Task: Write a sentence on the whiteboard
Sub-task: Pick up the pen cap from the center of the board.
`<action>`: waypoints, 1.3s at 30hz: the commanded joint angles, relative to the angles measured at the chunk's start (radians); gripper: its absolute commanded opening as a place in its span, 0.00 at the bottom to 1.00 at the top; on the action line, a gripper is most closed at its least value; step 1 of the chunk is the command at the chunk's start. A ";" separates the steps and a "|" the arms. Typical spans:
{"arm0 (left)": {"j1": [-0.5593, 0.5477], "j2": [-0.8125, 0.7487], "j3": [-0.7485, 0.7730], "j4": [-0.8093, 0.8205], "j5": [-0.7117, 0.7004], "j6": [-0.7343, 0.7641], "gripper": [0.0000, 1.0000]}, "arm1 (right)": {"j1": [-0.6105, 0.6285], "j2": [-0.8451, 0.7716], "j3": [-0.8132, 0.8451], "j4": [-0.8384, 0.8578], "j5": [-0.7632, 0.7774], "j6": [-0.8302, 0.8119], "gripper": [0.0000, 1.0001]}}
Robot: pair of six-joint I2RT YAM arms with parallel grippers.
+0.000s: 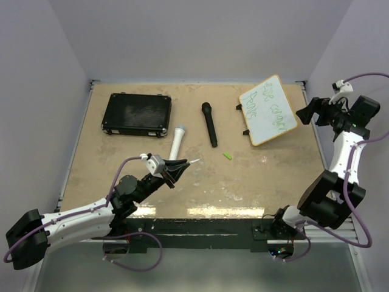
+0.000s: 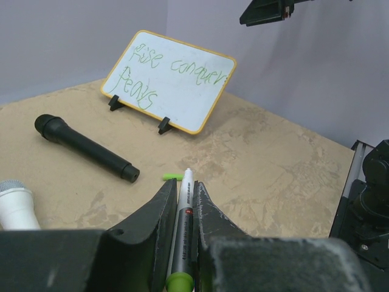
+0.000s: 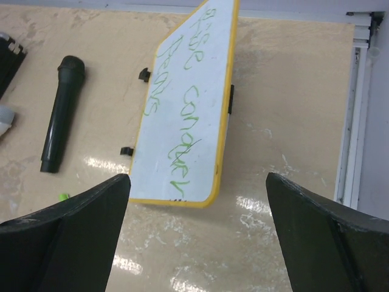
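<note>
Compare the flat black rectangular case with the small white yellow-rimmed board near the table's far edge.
Colour: the black rectangular case is dark all over; the white yellow-rimmed whiteboard is light.
Pose: the case lies flat on the table, while the whiteboard stands tilted on small black feet.
Surface: the whiteboard carries green handwritten words; the case shows none.
Both are rectangular with rounded corners and look similar in size.

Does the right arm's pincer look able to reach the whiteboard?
Probably yes. The right pincer is open wide and close to the whiteboard, with nothing between them to block the way.
</note>
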 commanded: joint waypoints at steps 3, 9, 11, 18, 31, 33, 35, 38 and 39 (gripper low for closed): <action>0.003 -0.021 0.004 0.040 0.017 -0.057 0.00 | 0.005 -0.135 0.001 -0.206 -0.120 -0.264 0.99; 0.003 -0.026 0.008 0.056 0.019 -0.087 0.00 | 0.031 -0.153 0.030 -0.443 -0.308 -0.577 0.99; 0.005 -0.026 0.002 0.071 0.019 -0.092 0.00 | 0.062 -0.150 0.029 -0.582 -0.345 -0.701 0.99; 0.003 -0.030 -0.012 0.128 0.017 -0.144 0.00 | 0.295 -0.135 -0.053 -0.717 -0.362 -0.984 0.99; 0.005 -0.036 -0.085 0.181 -0.070 -0.253 0.00 | 0.836 -0.164 -0.191 -0.220 0.097 -0.453 0.99; 0.005 -0.027 -0.098 0.211 -0.087 -0.282 0.00 | 0.849 -0.159 -0.212 -0.178 0.123 -0.425 0.99; 0.003 -0.021 -0.108 0.215 -0.098 -0.297 0.00 | 0.853 -0.149 -0.234 -0.149 0.147 -0.418 0.99; 0.005 -0.004 -0.119 0.227 -0.107 -0.311 0.00 | 0.872 -0.114 -0.252 -0.134 0.210 -0.421 0.98; 0.005 0.002 -0.121 0.229 -0.113 -0.311 0.00 | 0.881 -0.097 -0.254 -0.129 0.227 -0.419 0.97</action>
